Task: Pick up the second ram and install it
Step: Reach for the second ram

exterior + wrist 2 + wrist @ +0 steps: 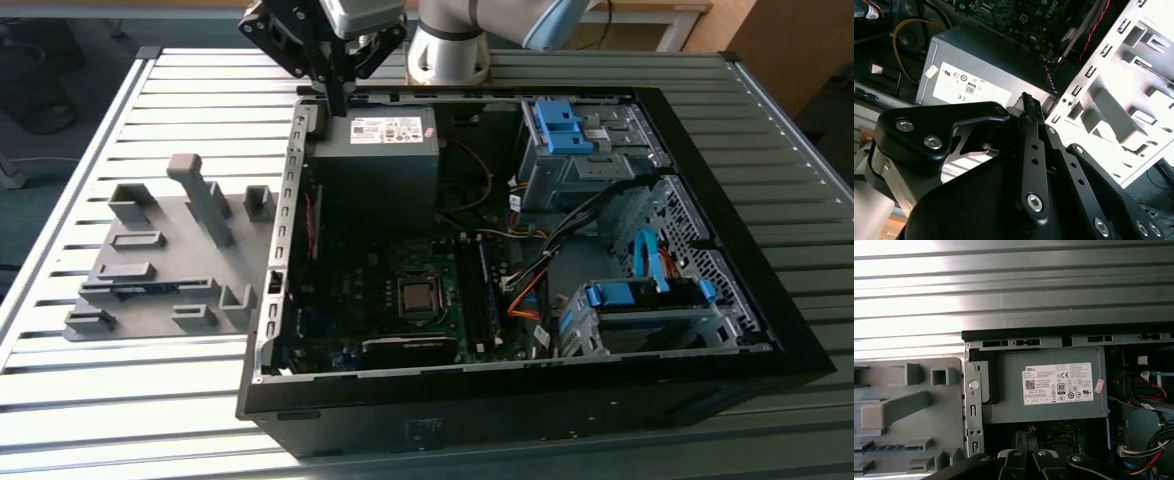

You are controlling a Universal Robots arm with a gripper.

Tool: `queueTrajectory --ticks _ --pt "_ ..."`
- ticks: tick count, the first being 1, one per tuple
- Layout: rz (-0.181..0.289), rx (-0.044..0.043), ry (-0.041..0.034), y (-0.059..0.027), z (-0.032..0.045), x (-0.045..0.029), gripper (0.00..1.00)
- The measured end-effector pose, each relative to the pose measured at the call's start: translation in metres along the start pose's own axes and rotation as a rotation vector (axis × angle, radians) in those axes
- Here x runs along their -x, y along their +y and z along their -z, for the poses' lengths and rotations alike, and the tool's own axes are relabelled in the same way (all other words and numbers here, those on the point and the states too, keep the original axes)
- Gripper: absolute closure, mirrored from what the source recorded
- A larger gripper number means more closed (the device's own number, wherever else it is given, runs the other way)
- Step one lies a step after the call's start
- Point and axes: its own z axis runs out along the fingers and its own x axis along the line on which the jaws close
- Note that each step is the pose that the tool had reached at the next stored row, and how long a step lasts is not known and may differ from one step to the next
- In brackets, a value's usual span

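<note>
1. In the exterior view, the gripper [335, 100] hangs right over the corner of the power supply [378, 150]. Its fingers are pressed together into 1 narrow tip, with nothing pinched.
2. The first wrist view looks straight down. The power supply [1049, 390] shows its white label, with the gripper [1024, 439] just beside it.
3. The second ram [144, 289] stands on its edge in a slot of the grey fixture plate [160, 270], well apart from the power supply. In the first wrist view the second ram [891, 447] is a blue-green strip in that fixture plate [909, 425].
4. The second wrist view goes in close on the gripper [1026, 97], with the power supply [984, 70] behind it.
5. Inside the computer case [534, 400], the motherboard [387, 270] sits next to the power supply, and the blue drive cage [647, 295] lies beyond it.
6. The side wall [287, 230] of the case stands between the power supply and the fixture plate.
</note>
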Motion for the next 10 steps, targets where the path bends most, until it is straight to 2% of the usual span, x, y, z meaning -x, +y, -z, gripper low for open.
queueTrajectory --ticks 10 --pt "0.000 -0.0002 0.0021 -0.0001 -0.0006 -0.0016 0.89"
